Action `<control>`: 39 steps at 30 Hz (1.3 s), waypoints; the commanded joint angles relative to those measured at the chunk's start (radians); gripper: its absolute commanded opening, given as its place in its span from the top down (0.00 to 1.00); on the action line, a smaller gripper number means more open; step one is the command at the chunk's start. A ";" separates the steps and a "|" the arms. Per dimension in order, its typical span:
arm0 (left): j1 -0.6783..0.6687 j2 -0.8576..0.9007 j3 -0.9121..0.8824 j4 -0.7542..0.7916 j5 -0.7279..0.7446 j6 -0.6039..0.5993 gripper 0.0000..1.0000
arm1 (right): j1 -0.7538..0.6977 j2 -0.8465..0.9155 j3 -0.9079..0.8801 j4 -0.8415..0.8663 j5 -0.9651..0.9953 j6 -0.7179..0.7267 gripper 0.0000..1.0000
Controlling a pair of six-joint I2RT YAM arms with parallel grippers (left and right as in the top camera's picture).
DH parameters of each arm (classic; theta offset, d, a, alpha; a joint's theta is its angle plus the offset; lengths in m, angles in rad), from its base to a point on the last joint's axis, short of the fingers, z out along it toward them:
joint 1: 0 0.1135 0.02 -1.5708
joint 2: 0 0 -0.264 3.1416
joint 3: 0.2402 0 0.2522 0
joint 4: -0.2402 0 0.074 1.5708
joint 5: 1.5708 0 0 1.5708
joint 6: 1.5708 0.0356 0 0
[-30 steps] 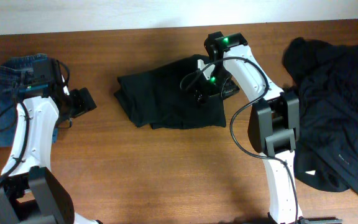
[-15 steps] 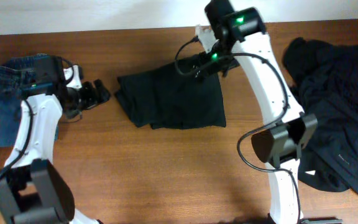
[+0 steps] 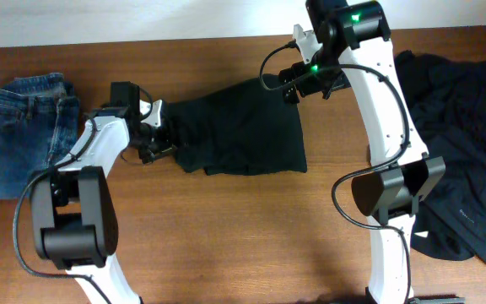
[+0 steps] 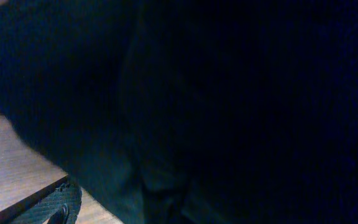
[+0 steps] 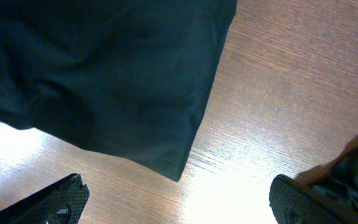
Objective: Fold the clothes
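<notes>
1. The right jaws stand wide apart and hold nothing. In the right wrist view a ribbed fingertip (image 5: 61, 200) sits at each lower corner, with only bare brown wooden tabletop (image 5: 278, 93) between them.
2. Just ahead of those jaws lies a corner of the folded matte black fabric garment (image 5: 104, 74). It lies flat, and one straight edge runs away from the jaws, with open wood alongside it.
3. The left jaws stand wide apart. The left wrist view shows one fingertip (image 4: 58, 208) low at the left and a sliver of tabletop, and dark cloth fills the rest.
4. From overhead, the left jaws are at the left edge of the same black garment (image 3: 243, 135), over its rumpled folds. The right jaws hover off its far right corner.
5. On the robot's side of both jaws, beyond the garment's near edge, a broad stretch of tabletop (image 3: 226, 245) lies bare.
6. Well outward of the left jaws, the faded blue denim jeans (image 3: 24, 139) lie flat against the tabletop's left edge. A strip of wood separates them from the black garment.
7. Outward of the right jaws, a loose heap of black fabric garments (image 3: 462, 143) runs to the right edge. The right arm stands in the gap of wood between.
</notes>
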 commanded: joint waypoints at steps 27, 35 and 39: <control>-0.138 -0.083 0.069 0.222 0.501 0.017 1.00 | 0.005 -0.009 0.012 -0.005 -0.007 0.009 0.01; -0.209 -0.082 0.069 0.137 0.099 0.017 0.99 | 0.005 -0.009 0.012 -0.018 -0.006 0.008 0.02; -0.208 -0.082 0.069 0.076 -0.041 0.017 0.99 | 0.005 -0.009 0.012 -0.021 -0.006 0.008 0.01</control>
